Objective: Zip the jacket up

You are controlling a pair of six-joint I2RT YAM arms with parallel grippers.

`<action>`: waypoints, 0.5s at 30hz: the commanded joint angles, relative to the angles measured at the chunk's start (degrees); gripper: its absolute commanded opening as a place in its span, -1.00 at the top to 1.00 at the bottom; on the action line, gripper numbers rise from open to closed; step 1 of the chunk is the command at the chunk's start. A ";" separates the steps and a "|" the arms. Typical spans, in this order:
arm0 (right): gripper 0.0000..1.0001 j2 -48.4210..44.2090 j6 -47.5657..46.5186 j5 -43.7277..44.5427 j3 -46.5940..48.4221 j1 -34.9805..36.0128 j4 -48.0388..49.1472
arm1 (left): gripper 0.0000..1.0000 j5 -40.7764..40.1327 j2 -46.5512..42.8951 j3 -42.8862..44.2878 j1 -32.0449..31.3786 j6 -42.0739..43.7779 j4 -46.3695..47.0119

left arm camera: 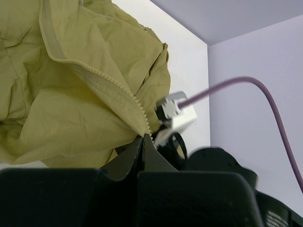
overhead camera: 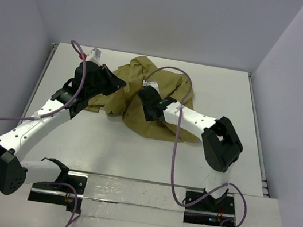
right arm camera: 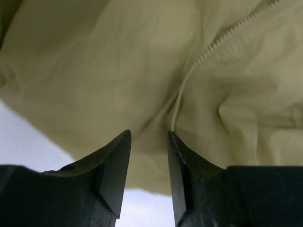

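The jacket [overhead camera: 138,71] lies crumpled in a heap at the far middle of the white counter [overhead camera: 132,157]. Its far edge is close to the back wall, and it is well apart from both side walls. A broad band of counter surface shows between the heap and the arm bases.

The left pincer [overhead camera: 115,84] sits at the heap's left side. In its wrist view its jaws are pressed together on the end of a zipper edge [left arm camera: 111,85]. The right pincer [overhead camera: 147,100] rests over the middle of the heap. In its wrist view its fingers [right arm camera: 118,161] stand a narrow gap apart, with cloth behind them and nothing seen clamped between them. A zipper line ends right at one fingertip; whether it touches cannot be told.

From above, both arms cover part of the garment. Sleeves, collar and slider cannot be made out. In the left wrist view a small white box [left arm camera: 177,111] with a purple cable [left arm camera: 246,82] sits just past the cloth.

The cloth is thin, plain olive-tan and softly wrinkled, with pale zipper teeth along a folded edge.
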 commanded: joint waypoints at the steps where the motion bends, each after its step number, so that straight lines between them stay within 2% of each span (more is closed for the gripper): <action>1: 0.17 3.81 2.60 4.12 5.23 -1.41 0.43 | 1.00 -0.92 -2.03 2.28 -0.43 1.43 -0.66; 9: 0.18 6.02 4.80 8.84 5.56 -2.17 0.82 | 1.00 -1.77 -1.56 2.34 -0.39 1.74 -0.67; 15: 0.17 7.97 4.95 6.94 5.71 -3.09 1.47 | 0.99 -1.65 -1.88 1.92 -0.46 1.56 -0.31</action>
